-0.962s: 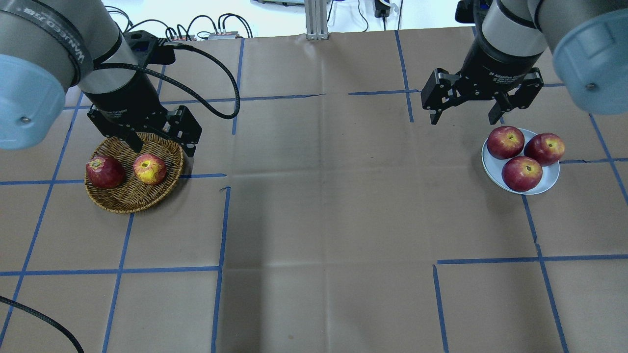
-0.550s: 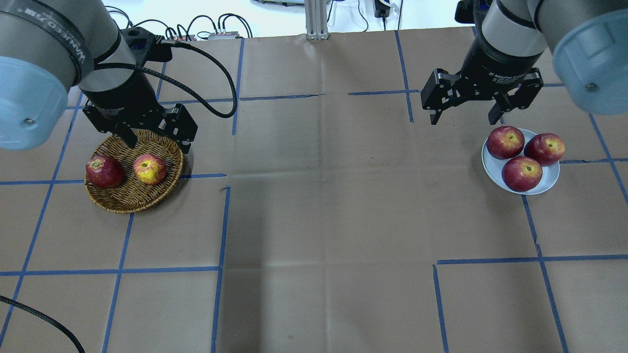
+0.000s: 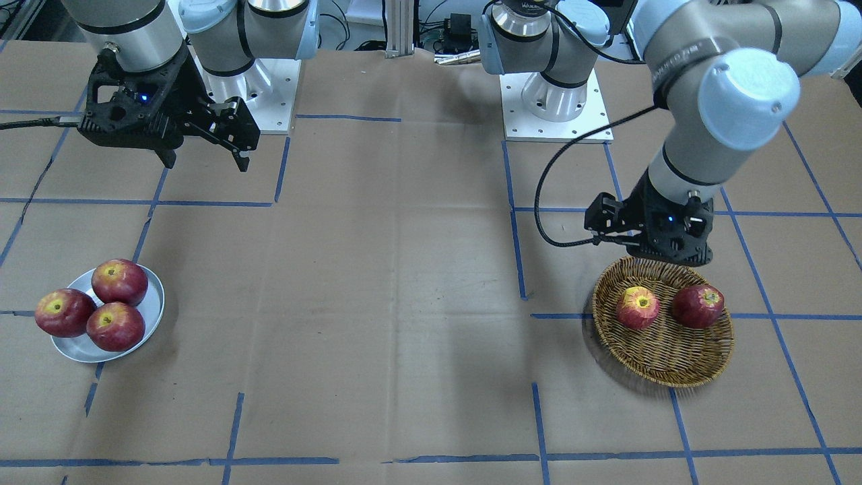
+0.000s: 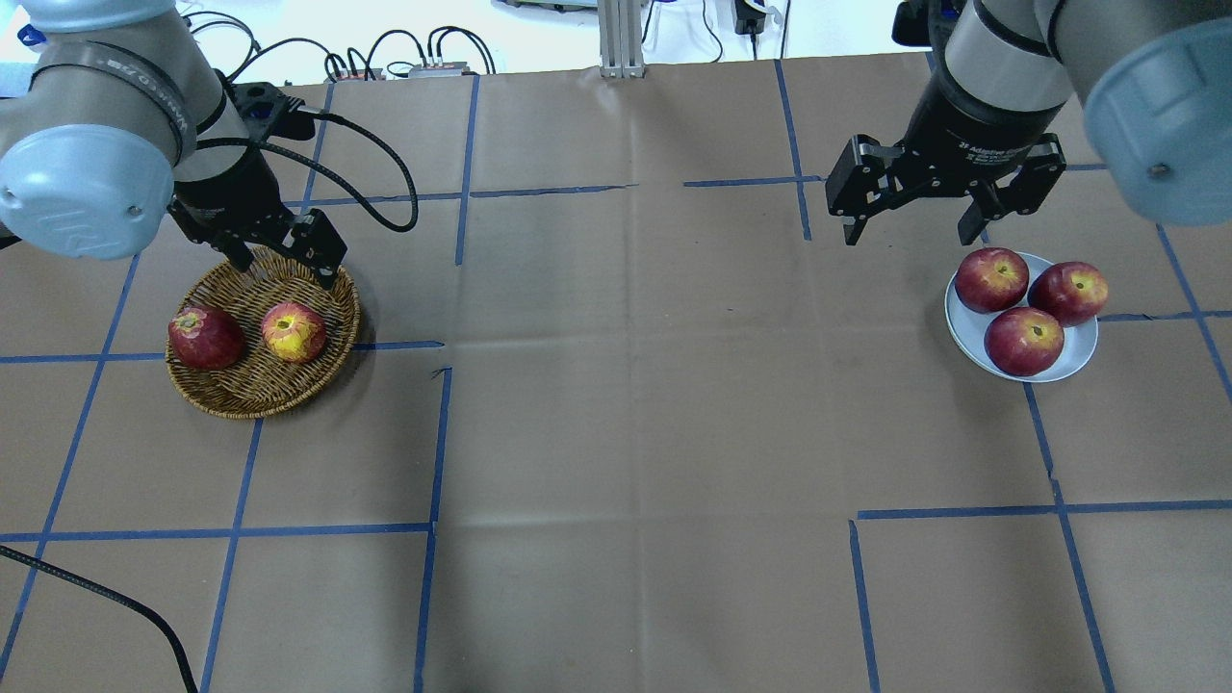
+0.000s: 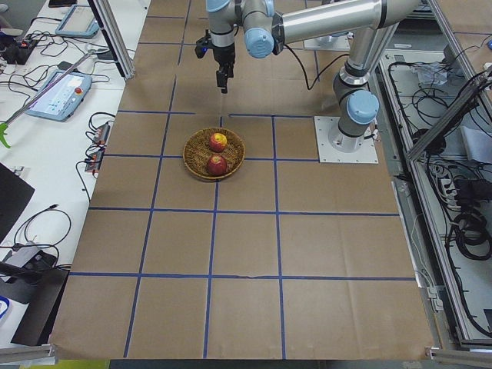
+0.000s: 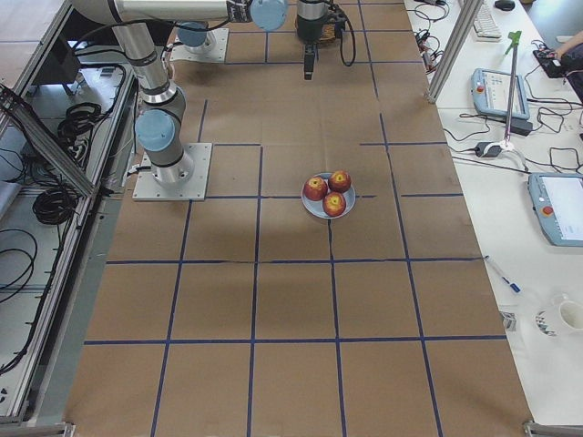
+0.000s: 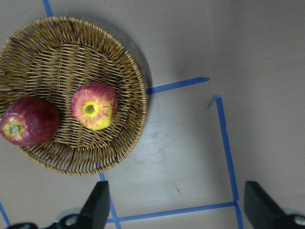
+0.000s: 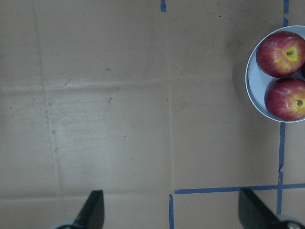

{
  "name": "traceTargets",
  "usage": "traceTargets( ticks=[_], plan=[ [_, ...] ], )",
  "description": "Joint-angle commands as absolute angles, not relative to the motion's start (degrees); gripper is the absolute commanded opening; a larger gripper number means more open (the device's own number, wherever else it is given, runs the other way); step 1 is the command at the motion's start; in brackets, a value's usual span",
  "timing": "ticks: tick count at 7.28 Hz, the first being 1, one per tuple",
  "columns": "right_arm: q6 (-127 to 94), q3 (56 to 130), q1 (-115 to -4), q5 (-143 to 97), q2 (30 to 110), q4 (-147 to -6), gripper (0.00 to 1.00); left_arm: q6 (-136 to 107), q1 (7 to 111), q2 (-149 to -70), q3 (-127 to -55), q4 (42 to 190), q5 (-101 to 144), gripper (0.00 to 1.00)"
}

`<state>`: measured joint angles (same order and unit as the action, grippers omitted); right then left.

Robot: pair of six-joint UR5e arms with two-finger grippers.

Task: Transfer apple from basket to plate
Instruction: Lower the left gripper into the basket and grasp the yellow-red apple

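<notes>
The streaky red-pink apple (image 4: 294,332) with a yellow stem patch lies in the wicker basket (image 4: 252,390) at the left; it also shows in the front view (image 3: 638,308) and the left wrist view (image 7: 94,105). My left gripper (image 4: 286,271) is open and empty, raised high above the basket's right side. The grey plate (image 4: 1081,358) at the right holds three dark red apples. My right gripper (image 4: 908,236) is open and empty, raised behind and left of the plate. The plate's edge shows in the right wrist view (image 8: 251,86).
A darker red apple (image 4: 205,337) lies in the basket left of the streaky one. Three dark apples (image 4: 1024,340) fill most of the plate. Brown paper with blue tape lines covers the table between basket and plate.
My left arm has swung and the left gripper has dropped lower over the basket's right side, still open. The right arm and all the apples have not moved.
</notes>
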<state>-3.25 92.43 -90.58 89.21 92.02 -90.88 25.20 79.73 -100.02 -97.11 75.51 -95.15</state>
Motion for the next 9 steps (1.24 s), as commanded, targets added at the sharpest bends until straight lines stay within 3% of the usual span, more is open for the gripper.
traceTargets(
  ticks=[1,3,9],
  plan=[
    [-3.25,92.46,-90.61,89.21,92.02,-90.88,1.00,35.30,73.59,-109.73,-97.12,66.21,-94.92,0.99],
    [-3.34,92.37,-90.62,89.21,92.02,-90.79,1.00,37.44,72.95,-113.81,-97.21,63.56,-93.52,0.99],
    [-3.25,92.37,-90.62,89.21,92.02,-90.79,1.00,37.44,73.04,-115.31,-100.90,63.28,-91.23,0.99]
  ],
)
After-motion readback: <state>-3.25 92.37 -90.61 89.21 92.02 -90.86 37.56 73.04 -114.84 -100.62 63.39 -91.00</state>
